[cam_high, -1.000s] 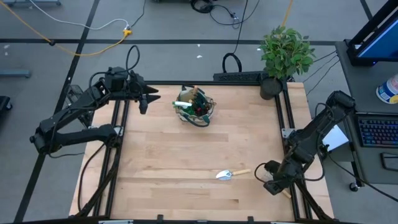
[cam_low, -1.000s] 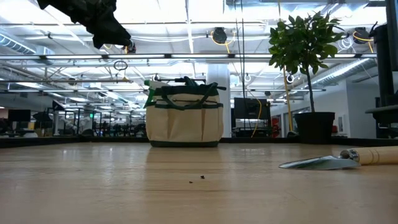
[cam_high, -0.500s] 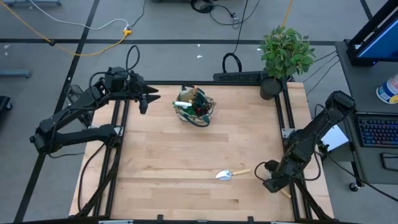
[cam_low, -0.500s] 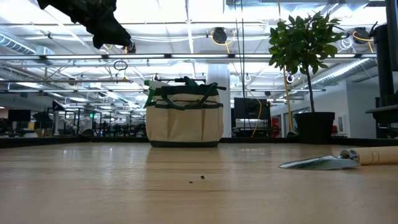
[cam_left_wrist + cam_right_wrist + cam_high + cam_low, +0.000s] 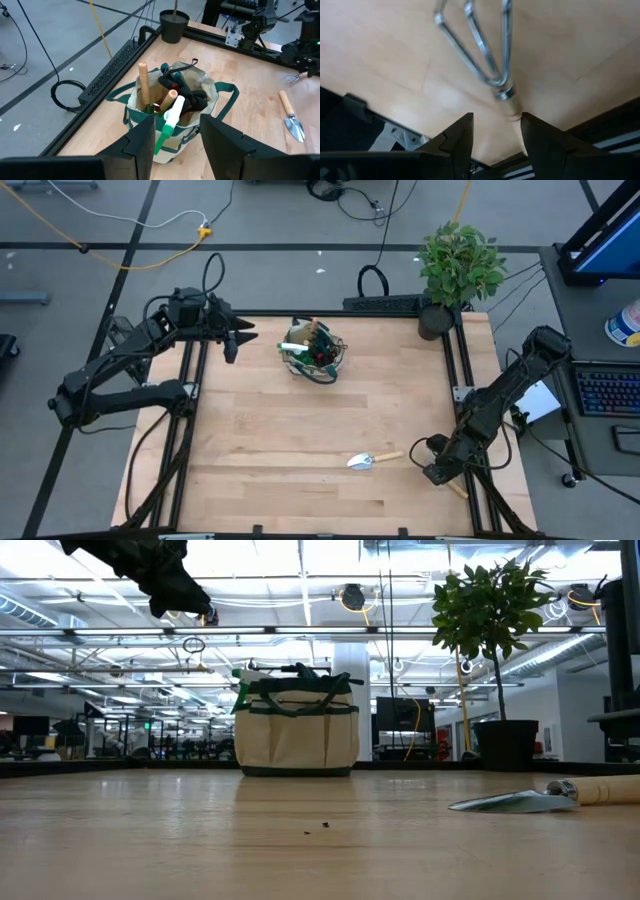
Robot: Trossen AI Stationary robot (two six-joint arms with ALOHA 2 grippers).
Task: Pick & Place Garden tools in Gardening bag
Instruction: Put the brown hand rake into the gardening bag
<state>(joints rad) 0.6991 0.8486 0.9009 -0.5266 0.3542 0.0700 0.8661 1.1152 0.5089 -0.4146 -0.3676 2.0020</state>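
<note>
The beige gardening bag (image 5: 315,350) with green trim stands at the table's far middle. Wooden handles, dark shears and a green-white item stick out of its top (image 5: 172,97). A trowel (image 5: 372,460) lies flat toward the near right, also in the low view (image 5: 520,801). A small metal rake (image 5: 480,45) lies at the table's near right corner. My right gripper (image 5: 495,125) is open above it, one finger on either side of its wooden handle (image 5: 512,111). My left gripper (image 5: 176,125) hangs open and empty to the left of the bag.
A potted green plant (image 5: 455,265) stands at the table's far right corner, on the wood. Black frame rails (image 5: 462,380) run along the table's left and right edges. Bare wood lies between the bag and the trowel.
My right gripper has sunk toward the rake at the near right corner. The left arm, the bag and the trowel have kept still.
</note>
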